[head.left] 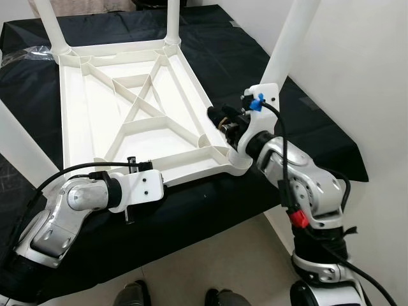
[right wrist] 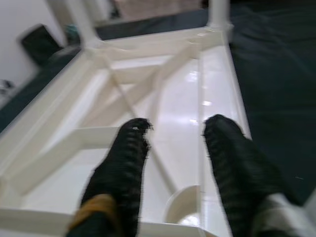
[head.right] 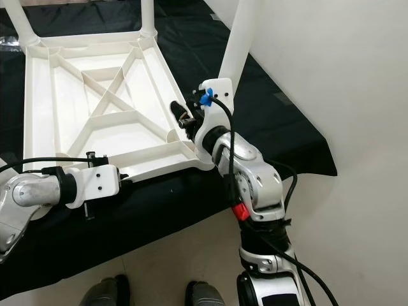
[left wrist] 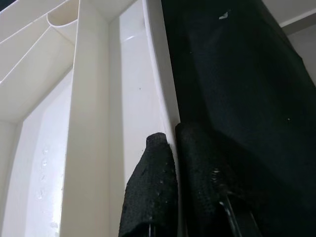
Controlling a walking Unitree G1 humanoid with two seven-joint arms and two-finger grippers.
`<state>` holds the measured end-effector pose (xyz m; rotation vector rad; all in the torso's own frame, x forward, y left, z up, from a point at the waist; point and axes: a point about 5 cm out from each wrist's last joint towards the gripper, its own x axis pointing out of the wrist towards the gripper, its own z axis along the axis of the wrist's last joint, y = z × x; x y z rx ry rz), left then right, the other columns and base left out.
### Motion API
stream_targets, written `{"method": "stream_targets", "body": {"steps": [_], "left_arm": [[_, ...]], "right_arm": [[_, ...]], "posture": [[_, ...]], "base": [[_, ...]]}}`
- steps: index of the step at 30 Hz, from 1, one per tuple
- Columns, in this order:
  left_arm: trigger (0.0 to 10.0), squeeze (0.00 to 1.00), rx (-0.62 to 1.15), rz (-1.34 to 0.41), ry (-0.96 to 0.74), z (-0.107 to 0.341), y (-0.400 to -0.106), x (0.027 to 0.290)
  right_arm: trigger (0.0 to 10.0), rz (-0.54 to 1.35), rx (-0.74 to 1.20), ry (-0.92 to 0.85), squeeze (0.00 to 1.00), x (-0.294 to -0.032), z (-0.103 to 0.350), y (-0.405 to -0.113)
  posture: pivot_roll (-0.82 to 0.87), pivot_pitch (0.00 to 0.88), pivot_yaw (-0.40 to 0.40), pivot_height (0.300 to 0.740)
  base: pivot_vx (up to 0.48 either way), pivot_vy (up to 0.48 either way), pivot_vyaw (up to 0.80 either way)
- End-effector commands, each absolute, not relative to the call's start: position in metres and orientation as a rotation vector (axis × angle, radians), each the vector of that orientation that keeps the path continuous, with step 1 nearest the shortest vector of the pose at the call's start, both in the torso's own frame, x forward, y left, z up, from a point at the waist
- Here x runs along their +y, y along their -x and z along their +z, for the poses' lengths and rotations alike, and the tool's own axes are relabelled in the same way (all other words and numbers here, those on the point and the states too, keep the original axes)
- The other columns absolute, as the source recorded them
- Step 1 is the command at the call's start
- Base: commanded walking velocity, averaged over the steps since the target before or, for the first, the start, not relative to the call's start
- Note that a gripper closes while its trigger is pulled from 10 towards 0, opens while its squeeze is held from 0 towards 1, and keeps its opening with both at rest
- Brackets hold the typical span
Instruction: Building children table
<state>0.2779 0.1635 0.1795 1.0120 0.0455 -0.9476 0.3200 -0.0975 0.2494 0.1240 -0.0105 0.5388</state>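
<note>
The white tabletop (head.left: pixel 127 108) lies upside down on the desk (head.left: pixel 255 64), which has a black cloth, and white legs (head.left: pixel 294 38) stand up from its corners. The left pincer (left wrist: pixel 170 148) is narrow and nips the near rim of the tabletop. The right pincer (right wrist: pixel 173 133) is wide, holding nothing, and hovers over the near right corner, just beside the leg there.

I judge that the step in hand is fixing the legs while the left arm steadies the tabletop. The next move probably calls for the right pincer to close on the near right leg and press or turn it into its socket, without shifting the tabletop.
</note>
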Motion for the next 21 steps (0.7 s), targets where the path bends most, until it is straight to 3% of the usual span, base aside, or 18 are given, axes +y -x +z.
{"method": "stream_targets", "body": {"steps": [1,8,14,21], "left_arm": [[10.0,0.00,0.100,-0.987,-1.072,0.171,-0.271,0.173],[10.0,0.00,0.095,-1.016,-1.079,0.169,-0.266,0.170],[10.0,0.00,0.087,-1.034,-1.084,0.170,-0.264,0.170],[10.0,0.00,0.075,-1.039,-1.085,0.171,-0.264,0.169]], "right_arm": [[10.0,0.498,-0.050,-0.123,1.00,-0.126,0.254,-0.315],[10.0,0.572,-0.042,-0.099,1.00,-0.151,0.251,-0.295],[10.0,0.727,0.155,-0.046,1.00,-0.189,0.217,-0.247],[10.0,0.605,0.195,-0.014,1.00,-0.215,0.208,-0.250]], "posture": [[-0.09,0.182,-0.130,0.740],[-0.09,0.191,-0.132,0.740],[-0.10,0.210,-0.133,0.740],[-0.10,0.213,-0.132,0.740]], "base": [[0.000,0.000,0.00],[0.000,0.000,0.00],[0.000,0.000,0.00],[0.000,0.000,0.00]]}}
